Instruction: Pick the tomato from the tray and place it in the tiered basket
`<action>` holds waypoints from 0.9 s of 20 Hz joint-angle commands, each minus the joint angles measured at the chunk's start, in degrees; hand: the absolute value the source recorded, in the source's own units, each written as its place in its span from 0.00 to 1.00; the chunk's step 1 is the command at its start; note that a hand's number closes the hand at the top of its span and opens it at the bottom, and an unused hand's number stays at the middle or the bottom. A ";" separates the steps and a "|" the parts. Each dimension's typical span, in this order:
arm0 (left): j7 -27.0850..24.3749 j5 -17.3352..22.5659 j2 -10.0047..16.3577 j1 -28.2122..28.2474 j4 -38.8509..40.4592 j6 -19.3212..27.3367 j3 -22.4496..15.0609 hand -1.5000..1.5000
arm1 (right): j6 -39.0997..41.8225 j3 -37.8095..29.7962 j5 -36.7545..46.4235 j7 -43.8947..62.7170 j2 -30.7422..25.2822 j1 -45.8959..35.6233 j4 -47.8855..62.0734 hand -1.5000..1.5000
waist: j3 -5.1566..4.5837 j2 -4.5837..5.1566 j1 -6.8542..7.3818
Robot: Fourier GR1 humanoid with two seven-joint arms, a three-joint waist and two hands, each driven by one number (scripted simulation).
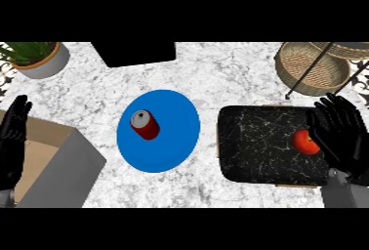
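At the surface's right edge, toward the front: the right robot hand point(340, 134), black, fingers straight and spread, clamped on nothing. Just to its left, partly hidden behind the thumb side: the small round red tomato point(305, 142), lying in the right part of the black marbled square tray point(252, 141). Impossible to tell whether touching or just apart. Round, so no long axis to line up with. Judged by position, far nearer this robot hand than the other; a short shift leftward and a closing of the fingers probably enough for the pick. Beyond the tray, at the surface's far right corner: the woven wicker tiered basket point(311, 66), well apart from the tomato, roughly straight ahead of the same robot hand. Across at the left edge: the left robot hand point(13, 134), open, fingers up, resting. Between the two, mid-surface: a round blue plate point(169, 146) carrying a red can point(146, 125).
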 commanded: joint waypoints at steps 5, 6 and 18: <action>6.77 3.18 -0.47 6.29 5.25 -4.92 -4.32 0.50 | -13.34 0.33 12.75 4.88 -6.55 14.75 10.43 0.00 | -2.98 2.61 4.22; 7.62 2.79 0.16 6.30 5.22 -4.60 -4.33 0.50 | -12.73 0.64 13.66 6.81 -8.92 17.11 11.06 0.00 | -2.94 2.46 4.06; 9.04 3.61 1.55 3.79 7.65 -8.30 -5.62 0.50 | -2.28 6.79 13.21 28.01 -21.38 15.37 1.77 0.00 | -2.88 1.47 6.93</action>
